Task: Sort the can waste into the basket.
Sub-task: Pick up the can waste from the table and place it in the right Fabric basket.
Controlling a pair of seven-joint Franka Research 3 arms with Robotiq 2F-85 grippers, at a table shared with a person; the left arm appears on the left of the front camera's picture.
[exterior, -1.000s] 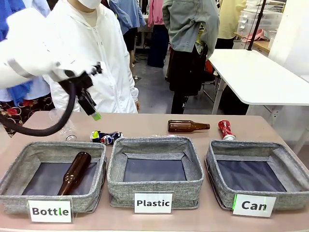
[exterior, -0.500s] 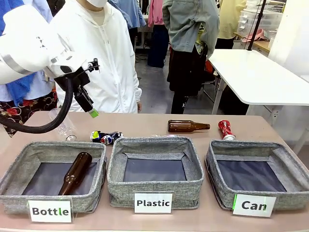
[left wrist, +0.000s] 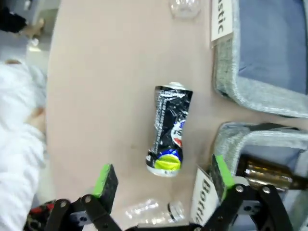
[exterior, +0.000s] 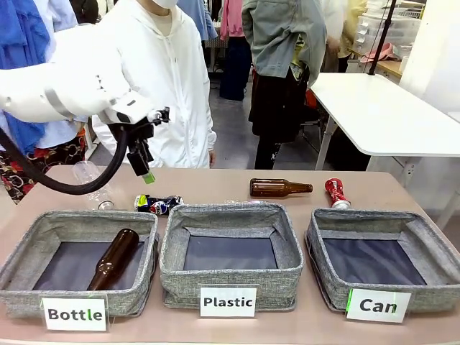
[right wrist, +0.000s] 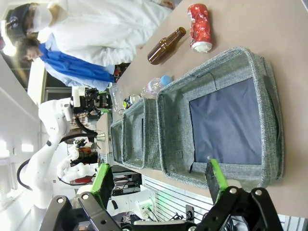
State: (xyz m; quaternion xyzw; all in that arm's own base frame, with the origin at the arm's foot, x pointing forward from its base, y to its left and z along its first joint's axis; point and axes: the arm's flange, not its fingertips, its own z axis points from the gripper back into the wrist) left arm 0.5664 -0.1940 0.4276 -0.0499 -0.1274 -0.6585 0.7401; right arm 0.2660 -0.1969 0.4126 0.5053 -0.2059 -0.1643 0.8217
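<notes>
Currently the left gripper [exterior: 146, 172] hovers above the table [exterior: 215, 183], behind the "Bottle" bin [exterior: 43, 237]. It is tilted downward and close to a person in a white hooded jacket [exterior: 169, 79]. In the left wrist view its fingers [left wrist: 105, 179] stand wide apart and grip nothing. The dark blue-black crushed can [left wrist: 169, 127] lies on its side on the bare tabletop below them, lined up with the gap.

From the front, that can rests just behind the far corners of the "Bottle" bin and the "Plastic" bin [exterior: 230, 277]. A clear plastic bottle [exterior: 92, 183] lies to its left. A brown glass bottle [exterior: 111, 257] lies slantwise inside the "Bottle" bin.

The red crushed can [exterior: 335, 192] lies on the table just behind the far rim of the "Can" basket [exterior: 320, 251]. A second brown bottle [exterior: 280, 188] lies beside it, toward the middle. Both cans are outside the basket.

The right gripper [right wrist: 159, 177] looks down on the "Can" basket from the robot's side, with its green-padded fingers spread apart and clamped on nothing.
</notes>
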